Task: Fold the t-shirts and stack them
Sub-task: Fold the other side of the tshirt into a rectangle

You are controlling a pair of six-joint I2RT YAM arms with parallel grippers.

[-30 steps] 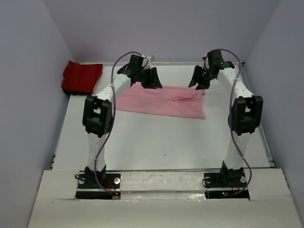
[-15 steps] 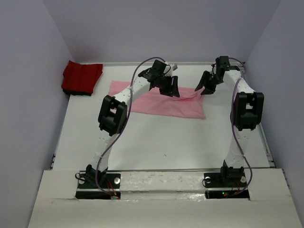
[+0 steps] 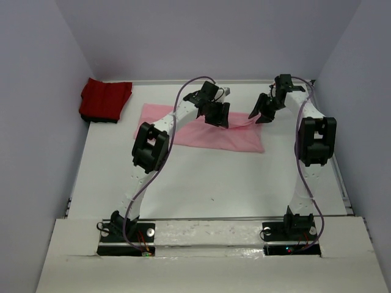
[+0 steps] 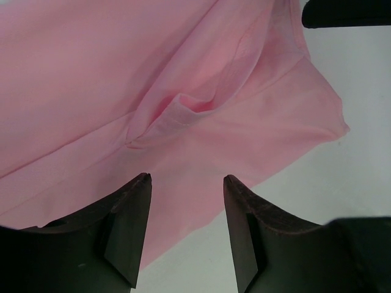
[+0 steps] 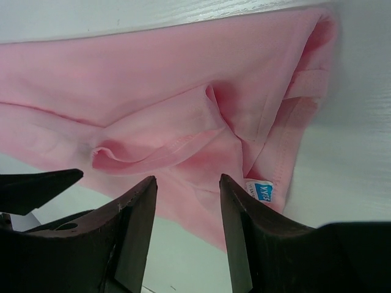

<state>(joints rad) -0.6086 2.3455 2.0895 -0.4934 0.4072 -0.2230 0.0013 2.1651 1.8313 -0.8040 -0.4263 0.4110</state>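
Left pincer (image 3: 216,116) partly open, gripping nothing; right pincer (image 3: 260,112) likewise, both above the pink t-shirt (image 3: 235,138) at the back of the surface (image 3: 214,183). Red t-shirt (image 3: 105,99) sits folded, far-left corner.

The right pincer (image 5: 186,183), 2 fingers apart, hangs above a raised fold in the pink t-shirt (image 5: 153,73), near its blue label (image 5: 264,191).

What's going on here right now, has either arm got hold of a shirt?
Neither arm holds anything. The left gripper and the right gripper are both open, poised close together over the right half of the pink t-shirt, which lies spread on the far side of the table. Each wrist view looks down on a raised fold of cloth. The red t-shirt lies apart at the far left corner.
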